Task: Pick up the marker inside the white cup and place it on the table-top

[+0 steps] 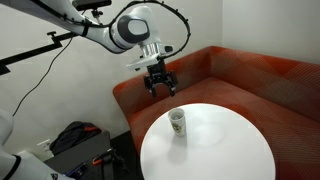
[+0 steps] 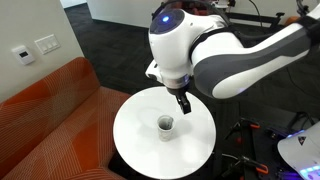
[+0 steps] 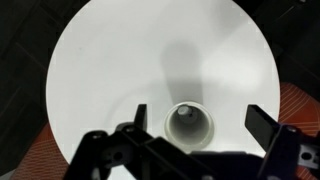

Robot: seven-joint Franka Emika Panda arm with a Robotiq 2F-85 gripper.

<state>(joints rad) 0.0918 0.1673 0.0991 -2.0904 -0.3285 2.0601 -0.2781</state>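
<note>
One of nearly everything, two of one thing.
In an exterior view we count one white cup (image 1: 177,123) at centre frame, one round table-top (image 1: 225,150) under it, one red-brown sofa (image 1: 250,75) across the right, and one robot arm (image 1: 128,30) at upper left carrying one gripper (image 1: 160,88). In an exterior view we count two wall plates (image 2: 45,44) at upper left. We cannot tell whether the cup holds a marker.

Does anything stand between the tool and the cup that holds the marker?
Nothing visible does. The open tool hangs above the cup, apart from it, with only air between; the wrist view shows the cup's mouth uncovered. The table shows nothing else.
</note>
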